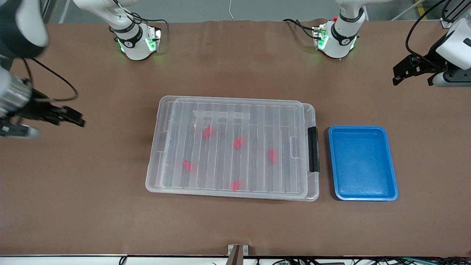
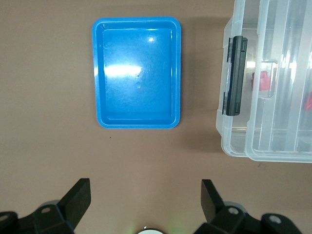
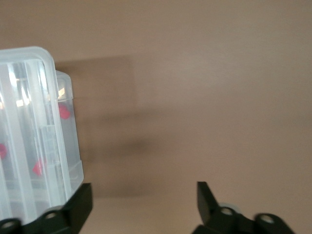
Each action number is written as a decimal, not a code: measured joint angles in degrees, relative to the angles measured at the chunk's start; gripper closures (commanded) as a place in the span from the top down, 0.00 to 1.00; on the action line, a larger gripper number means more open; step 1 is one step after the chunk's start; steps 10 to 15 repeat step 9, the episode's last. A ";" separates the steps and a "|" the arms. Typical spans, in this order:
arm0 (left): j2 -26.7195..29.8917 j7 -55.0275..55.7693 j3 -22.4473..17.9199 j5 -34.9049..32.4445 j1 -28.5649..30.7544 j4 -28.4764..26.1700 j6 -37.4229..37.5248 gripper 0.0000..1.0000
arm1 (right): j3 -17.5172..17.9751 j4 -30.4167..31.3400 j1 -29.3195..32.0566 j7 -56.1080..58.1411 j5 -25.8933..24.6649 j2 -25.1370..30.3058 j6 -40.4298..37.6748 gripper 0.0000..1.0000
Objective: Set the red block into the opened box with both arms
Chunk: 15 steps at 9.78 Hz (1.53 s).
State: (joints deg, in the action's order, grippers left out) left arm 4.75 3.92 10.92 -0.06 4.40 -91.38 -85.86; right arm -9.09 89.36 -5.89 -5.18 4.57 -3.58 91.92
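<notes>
A clear plastic box (image 1: 232,147) lies flat in the middle of the brown table (image 1: 92,191), its ribbed see-through lid (image 1: 239,143) resting on top and shifted slightly toward the right arm's end. The black handle (image 1: 313,149) sits on the short end facing the blue tray (image 1: 362,162), which stands just beside the box toward the left arm's end of the table and holds nothing visible.

Five red blocks show through the lid, all inside the box: one (image 1: 207,132) farthest from the front camera, one (image 1: 238,142) near the middle, one (image 1: 272,156) toward the handle end, one (image 1: 187,165) toward the right arm's end, and one (image 1: 235,185) nearest the front camera.

The left gripper (image 2: 146,195) hangs in the air above bare table near the tray, its fingers (image 2: 78,195) spread wide and holding nothing. The right gripper (image 3: 144,200) is up over bare table off the box's other short end, its fingers (image 3: 207,200) also wide apart and empty.
</notes>
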 measured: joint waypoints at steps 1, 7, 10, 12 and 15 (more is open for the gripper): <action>0.00 0.00 0.02 0.00 -0.01 0.00 0.00 1.00 | 0.38 -4.12 3.11 0.19 -0.29 0.34 -5.21 1.00; 0.00 0.00 0.04 0.00 -0.02 0.54 -0.02 1.00 | 7.40 -5.59 13.10 3.21 -2.00 3.30 -8.52 1.00; 0.01 0.00 0.05 0.00 -0.03 1.36 -0.02 1.00 | 7.02 -5.22 12.00 3.27 -2.10 3.30 -7.21 1.00; 0.01 0.00 0.05 0.00 -0.03 1.36 -0.02 1.00 | 7.02 -5.22 12.00 3.27 -2.10 3.30 -7.21 1.00; 0.01 0.00 0.05 0.00 -0.03 1.36 -0.02 1.00 | 7.02 -5.22 12.00 3.27 -2.10 3.30 -7.21 1.00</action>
